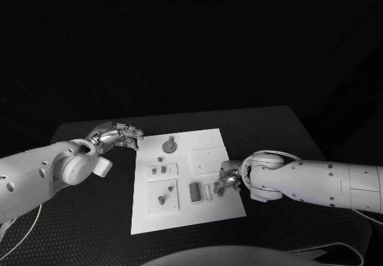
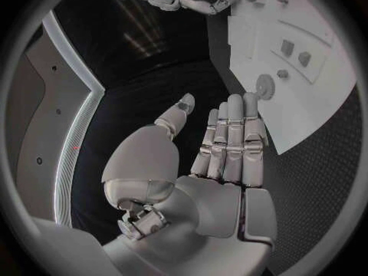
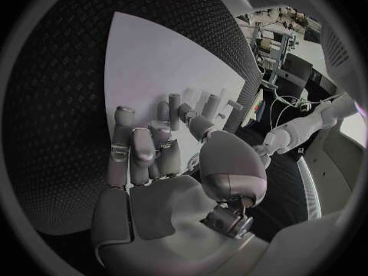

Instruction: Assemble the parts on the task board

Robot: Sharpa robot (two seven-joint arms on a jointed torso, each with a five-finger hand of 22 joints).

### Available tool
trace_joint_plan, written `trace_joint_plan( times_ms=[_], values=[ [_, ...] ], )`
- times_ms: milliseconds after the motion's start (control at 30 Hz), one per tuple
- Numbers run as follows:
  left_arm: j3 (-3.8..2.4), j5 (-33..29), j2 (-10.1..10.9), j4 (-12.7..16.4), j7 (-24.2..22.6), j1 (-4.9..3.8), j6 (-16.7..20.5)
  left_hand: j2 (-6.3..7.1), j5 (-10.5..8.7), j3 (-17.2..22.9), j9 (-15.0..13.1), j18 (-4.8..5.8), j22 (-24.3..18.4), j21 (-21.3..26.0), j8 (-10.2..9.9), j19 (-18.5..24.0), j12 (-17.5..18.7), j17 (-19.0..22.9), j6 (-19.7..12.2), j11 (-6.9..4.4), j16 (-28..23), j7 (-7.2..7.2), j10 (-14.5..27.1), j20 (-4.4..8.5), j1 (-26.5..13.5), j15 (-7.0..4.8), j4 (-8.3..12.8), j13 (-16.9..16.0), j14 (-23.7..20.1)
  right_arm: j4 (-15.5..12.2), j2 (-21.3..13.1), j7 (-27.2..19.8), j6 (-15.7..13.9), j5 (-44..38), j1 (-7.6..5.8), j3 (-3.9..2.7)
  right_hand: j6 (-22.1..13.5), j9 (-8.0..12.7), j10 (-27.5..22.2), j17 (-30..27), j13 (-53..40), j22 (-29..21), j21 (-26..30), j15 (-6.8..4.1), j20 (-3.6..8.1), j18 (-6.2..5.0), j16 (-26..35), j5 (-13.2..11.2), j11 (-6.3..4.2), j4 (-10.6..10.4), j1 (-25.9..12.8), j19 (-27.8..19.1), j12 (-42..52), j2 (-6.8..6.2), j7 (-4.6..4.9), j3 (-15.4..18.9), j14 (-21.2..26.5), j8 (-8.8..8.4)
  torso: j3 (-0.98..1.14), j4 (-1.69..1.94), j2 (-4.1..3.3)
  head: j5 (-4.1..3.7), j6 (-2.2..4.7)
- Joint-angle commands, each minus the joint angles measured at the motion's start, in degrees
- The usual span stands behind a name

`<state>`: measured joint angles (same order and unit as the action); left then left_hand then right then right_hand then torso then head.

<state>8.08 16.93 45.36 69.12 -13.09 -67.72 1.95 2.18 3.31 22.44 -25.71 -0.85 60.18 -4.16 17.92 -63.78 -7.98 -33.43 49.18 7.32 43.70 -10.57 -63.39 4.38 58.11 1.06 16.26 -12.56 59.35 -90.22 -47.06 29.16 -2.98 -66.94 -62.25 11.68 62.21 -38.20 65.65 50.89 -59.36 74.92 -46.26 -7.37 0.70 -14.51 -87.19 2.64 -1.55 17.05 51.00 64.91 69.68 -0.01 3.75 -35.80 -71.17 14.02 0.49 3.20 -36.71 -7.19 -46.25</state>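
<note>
The left robot hand (image 1: 119, 136) hovers just off the far left corner of the task board (image 1: 209, 138), over the black desk (image 1: 271, 124). In the left wrist view its fingers (image 2: 233, 138) are straight and side by side, the thumb set apart, and nothing lies in the palm: it holds nothing.

The right robot hand (image 1: 227, 180) sits at the board's right edge, towards the near end, its fingers reaching in over the white plate. In the right wrist view the fingers (image 3: 141, 150) are partly curled above the board (image 3: 153, 61), with a few small pieces just beyond the fingertips; whether it pinches one of them I cannot tell.

On the board, a round toothed part, the gear (image 1: 169, 146), lies near the far edge, left of the middle; the left wrist view shows the same gear (image 2: 265, 86) at the board's edge closest to the left fingertips. Near the left edge stand two small blocks (image 1: 162, 169), and closer to the near left corner a raised square plate (image 1: 162, 195) carries small pieces. A dark cylinder lies just beside the right robot hand's fingertips, near the middle of the board's near half.
</note>
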Motion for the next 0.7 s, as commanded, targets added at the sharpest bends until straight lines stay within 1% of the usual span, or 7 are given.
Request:
trace_joint_plan(
  times_ms=[33,133,233,367,533,567,700],
  values=[
    [-0.03,0.1,-0.1,0.1,-0.5,-0.02,-0.5,0.13,-0.27,-0.3,0.1,-0.98,-0.1,0.1,0.1,0.3,-0.4,-0.1,-0.1,0.01,-0.2,0.31,0.3,-0.04,-0.2,0.24,0.2,0.1,-0.1,-0.7,0.0,0.3,-1.7,5.4,-0.02,0.00,0.1,-0.1,0.9,0.0,0.0,1.1,-0.2,-0.27,0.11,-0.49,-0.3,0.2,-0.54,-0.1,1.6,0.2,0.3,1.24,0.45,0.4,-0.6,0.12,-0.03,0.01,-0.01,-0.01,-0.11],
    [-0.02,0.1,-0.1,0.1,-0.5,-0.02,-0.4,0.14,-0.27,-0.3,0.1,-0.97,-0.1,0.1,0.1,0.3,-0.4,-0.1,-0.1,0.01,-0.2,0.32,0.3,-0.04,-0.2,0.24,0.2,0.1,-0.1,-1.1,0.1,0.3,-2.0,6.5,-0.03,0.00,0.1,-0.1,1.0,-0.1,0.0,1.1,-0.2,-0.28,0.12,-0.49,-0.3,0.2,-0.54,-0.1,1.6,0.2,0.3,1.25,0.44,0.4,-0.6,0.12,0.00,0.02,-0.04,-0.02,-0.05],
    [-0.02,0.1,-0.1,0.1,-0.5,-0.02,-0.4,0.14,-0.27,-0.3,0.1,-0.97,-0.1,0.1,0.1,0.3,-0.4,-0.1,-0.1,0.01,-0.2,0.32,0.3,-0.04,-0.2,0.24,0.2,0.1,-0.1,-1.2,0.1,0.2,-3.0,7.2,-0.03,0.00,0.1,-0.1,1.0,-0.1,0.0,1.1,-0.2,-0.29,0.12,-0.49,-0.3,0.2,-0.55,-0.1,1.6,0.2,0.3,1.27,0.44,0.4,-0.7,0.12,0.01,0.00,-0.05,-0.02,-0.07],
    [-0.02,0.1,-0.1,0.1,-0.5,-0.02,-0.4,0.15,-0.27,-0.3,0.1,-0.97,-0.1,0.1,0.1,0.3,-0.4,-0.1,-0.1,0.01,-0.2,0.32,0.3,-0.04,-0.2,0.24,0.2,0.1,-0.1,-1.4,0.1,0.1,-3.7,8.3,-0.03,0.00,0.1,-0.1,1.0,0.0,0.0,1.1,-0.2,-0.31,0.13,-0.49,-0.3,0.2,-0.56,-0.1,1.6,0.2,0.2,1.28,0.42,0.4,-0.7,0.12,0.00,0.04,-0.04,0.07,-0.28],
    [-0.02,0.1,0.0,0.1,-0.5,-0.02,-0.4,0.16,-0.27,-0.3,0.1,-0.97,-0.1,0.1,0.1,0.3,-0.4,-0.1,-0.1,0.01,-0.2,0.32,0.3,-0.04,-0.2,0.24,0.2,0.1,-0.1,-1.5,0.4,0.2,-3.3,8.8,-0.03,0.00,0.1,-0.1,1.0,0.0,0.0,1.1,-0.2,-0.32,0.14,-0.49,-0.3,0.2,-0.57,-0.1,1.6,0.2,0.2,1.30,0.42,0.5,-0.7,0.13,0.02,0.03,-0.04,0.11,-0.27],
    [-0.02,0.1,-0.1,0.1,-0.5,-0.02,-0.4,0.16,-0.27,-0.3,0.1,-0.97,-0.1,0.1,0.1,0.3,-0.4,-0.1,-0.1,0.01,-0.2,0.32,0.3,-0.04,-0.2,0.24,0.2,0.1,-0.1,-1.4,0.4,0.2,-3.2,8.9,-0.03,0.00,0.1,-0.1,1.0,-0.1,0.0,1.1,-0.2,-0.32,0.14,-0.49,-0.3,0.2,-0.57,-0.1,1.6,0.2,0.2,1.30,0.42,0.5,-0.7,0.13,0.01,0.02,-0.04,0.12,-0.40],
    [-0.02,0.1,-0.1,0.1,-0.5,-0.02,-0.4,0.17,-0.27,-0.3,0.1,-0.97,-0.1,0.1,0.1,0.3,-0.4,-0.1,-0.1,0.01,-0.2,0.32,0.3,-0.04,-0.2,0.24,0.2,0.1,-0.1,-0.9,0.8,0.1,-3.0,9.0,-0.02,0.00,0.1,-0.1,1.0,-0.1,0.0,1.1,-0.2,-0.33,0.14,-0.49,-0.3,0.2,-0.57,-0.1,1.6,0.2,0.2,1.30,0.41,0.5,-0.7,0.12,-0.02,0.02,-0.04,0.12,-0.35]
  ],
)
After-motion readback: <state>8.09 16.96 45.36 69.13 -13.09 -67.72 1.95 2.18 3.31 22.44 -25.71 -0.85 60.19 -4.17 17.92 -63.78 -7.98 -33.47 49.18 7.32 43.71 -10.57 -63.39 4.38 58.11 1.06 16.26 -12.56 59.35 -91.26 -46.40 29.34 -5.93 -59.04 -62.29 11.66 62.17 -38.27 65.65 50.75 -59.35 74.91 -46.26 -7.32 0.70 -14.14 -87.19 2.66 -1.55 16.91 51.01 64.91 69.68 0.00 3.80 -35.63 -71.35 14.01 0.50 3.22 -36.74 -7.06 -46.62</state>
